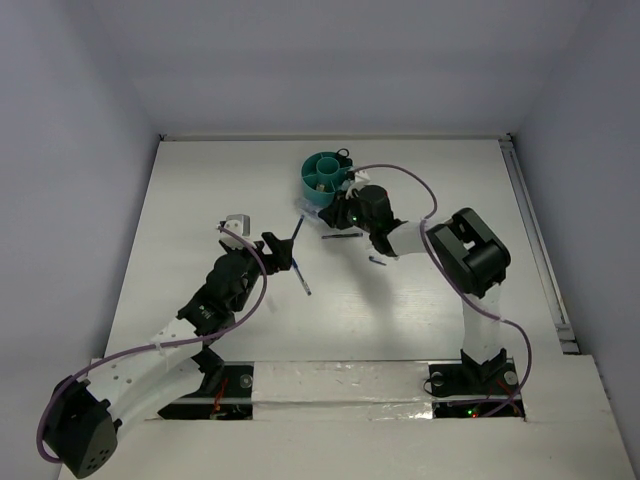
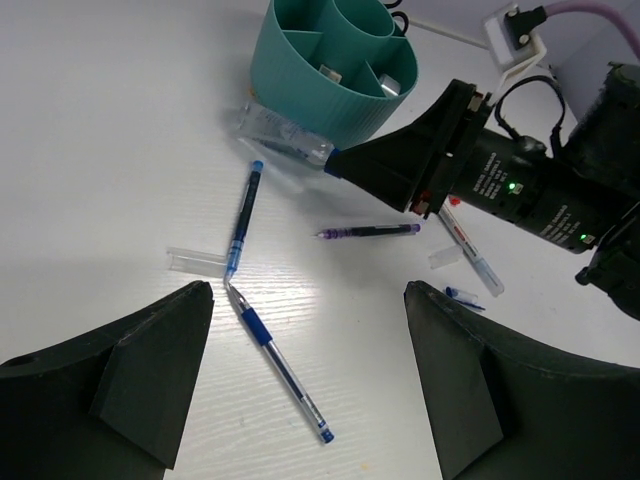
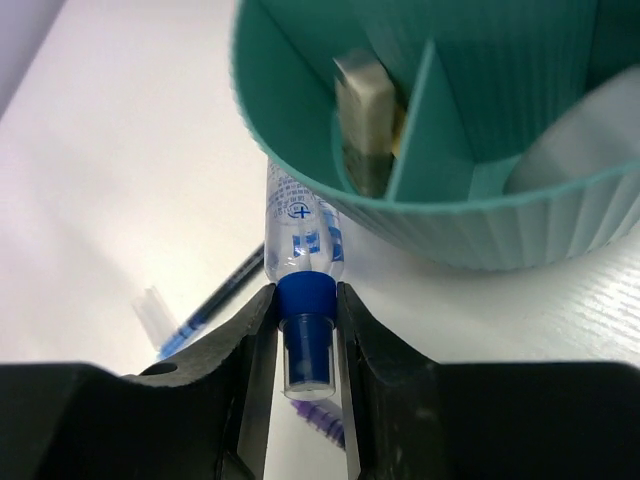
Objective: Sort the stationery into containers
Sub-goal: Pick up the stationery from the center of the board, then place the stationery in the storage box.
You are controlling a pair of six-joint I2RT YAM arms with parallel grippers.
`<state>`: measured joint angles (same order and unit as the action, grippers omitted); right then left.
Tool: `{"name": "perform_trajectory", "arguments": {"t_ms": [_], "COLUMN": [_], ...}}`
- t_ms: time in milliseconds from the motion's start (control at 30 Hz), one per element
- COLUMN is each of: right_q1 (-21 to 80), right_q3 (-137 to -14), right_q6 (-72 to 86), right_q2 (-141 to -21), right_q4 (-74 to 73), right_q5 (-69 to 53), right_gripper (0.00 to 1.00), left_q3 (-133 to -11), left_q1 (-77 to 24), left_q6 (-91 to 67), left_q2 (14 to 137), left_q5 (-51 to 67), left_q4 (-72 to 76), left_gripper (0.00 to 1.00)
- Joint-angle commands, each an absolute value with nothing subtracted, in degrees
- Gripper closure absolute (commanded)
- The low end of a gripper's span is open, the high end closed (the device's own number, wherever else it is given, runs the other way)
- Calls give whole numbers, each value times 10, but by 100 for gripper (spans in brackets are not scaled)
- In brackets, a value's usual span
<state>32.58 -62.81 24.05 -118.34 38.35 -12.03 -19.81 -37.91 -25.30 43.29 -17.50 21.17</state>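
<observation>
With the right gripper [image 3: 305, 300] clamped on the blue-capped end of a clear tube [image 3: 300, 235] lying straight ahead against the teal cup [image 3: 520, 240], the pickup seems in hand, and the next move likely calls for lifting the tube over that rim.

This was a robotics lab test cell: a bare white desk [image 1: 190, 210] was boxed in by plain pale walls [image 1: 330, 70] along its left, far and right edges. A black left arm [image 1: 218, 290] and right arm [image 1: 468, 255] were bolted at its near edge, trailing purple cables [image 1: 400, 168].
</observation>
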Motion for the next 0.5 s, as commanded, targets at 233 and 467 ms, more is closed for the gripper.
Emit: {"name": "perform_trajectory", "arguments": {"t_ms": [233, 467], "right_q1": [340, 346], "right_q3": [-636, -652], "right_q6": [214, 207], "right_q2": [-1075, -995], "right_q4": [293, 182], "right_q5": [-134, -134], "right_gripper": [96, 98], "left_q3": [-194, -193], "left_q1": [-382, -382], "left_q6": [-250, -252], "left_q2": [403, 396], "left_q5": [-190, -193], "left_q4": [228, 221], "left_gripper": [25, 25]}}
